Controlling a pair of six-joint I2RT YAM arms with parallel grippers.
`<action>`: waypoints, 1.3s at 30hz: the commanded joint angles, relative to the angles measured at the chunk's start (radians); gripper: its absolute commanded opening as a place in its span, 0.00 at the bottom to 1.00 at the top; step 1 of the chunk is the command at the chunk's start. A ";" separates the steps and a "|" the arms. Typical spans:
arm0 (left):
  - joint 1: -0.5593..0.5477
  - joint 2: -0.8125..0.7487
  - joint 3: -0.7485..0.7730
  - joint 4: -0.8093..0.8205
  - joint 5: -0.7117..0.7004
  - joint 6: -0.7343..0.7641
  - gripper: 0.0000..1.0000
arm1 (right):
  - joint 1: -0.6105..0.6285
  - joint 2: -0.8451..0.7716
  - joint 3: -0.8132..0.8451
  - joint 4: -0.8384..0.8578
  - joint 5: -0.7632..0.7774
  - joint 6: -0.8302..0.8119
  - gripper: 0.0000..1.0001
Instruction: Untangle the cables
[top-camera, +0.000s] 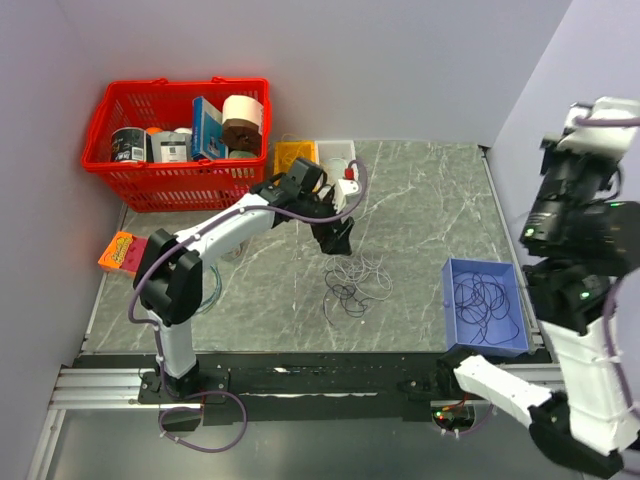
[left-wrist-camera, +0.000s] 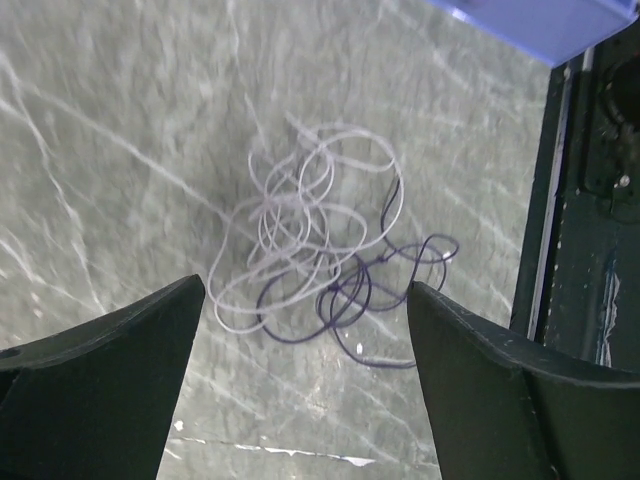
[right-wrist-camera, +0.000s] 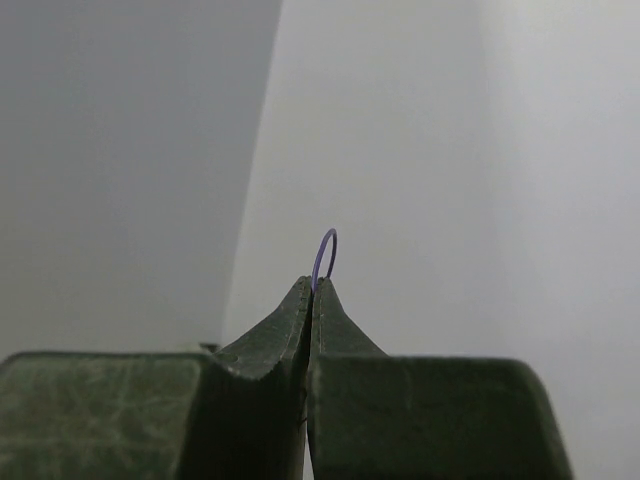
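Observation:
The cables (top-camera: 355, 283) lie in a loose tangle on the marble table, pale grey-white loops (left-wrist-camera: 300, 200) mixed with dark purple ones (left-wrist-camera: 350, 300). My left gripper (top-camera: 340, 240) hangs just above the heap's far side, open wide, and its two dark fingers (left-wrist-camera: 120, 380) frame the tangle without touching it. Another dark cable (top-camera: 482, 300) is coiled inside the blue bin (top-camera: 452, 300) at the right. My right gripper (right-wrist-camera: 313, 285) is raised toward the bare wall and is shut, with a small purple cable loop (right-wrist-camera: 326, 252) sticking out from between its tips.
A red basket (top-camera: 120, 185) full of goods stands at the back left. A yellow box (top-camera: 295, 155) and a white tray (top-camera: 335, 150) sit beside it. An orange item (top-camera: 120, 250) lies at the table's left edge. The black front rail (left-wrist-camera: 560, 250) runs close to the heap.

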 joint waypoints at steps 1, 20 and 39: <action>0.012 0.002 -0.045 0.009 0.015 0.004 0.89 | -0.167 -0.099 -0.192 0.054 0.030 0.083 0.00; 0.013 -0.027 -0.079 0.013 -0.035 0.009 0.88 | -0.491 -0.212 -0.513 -0.639 -0.194 0.767 0.00; 0.029 -0.163 -0.241 0.107 -0.080 0.032 0.89 | -0.959 -0.004 -0.854 -0.693 -0.869 1.137 0.00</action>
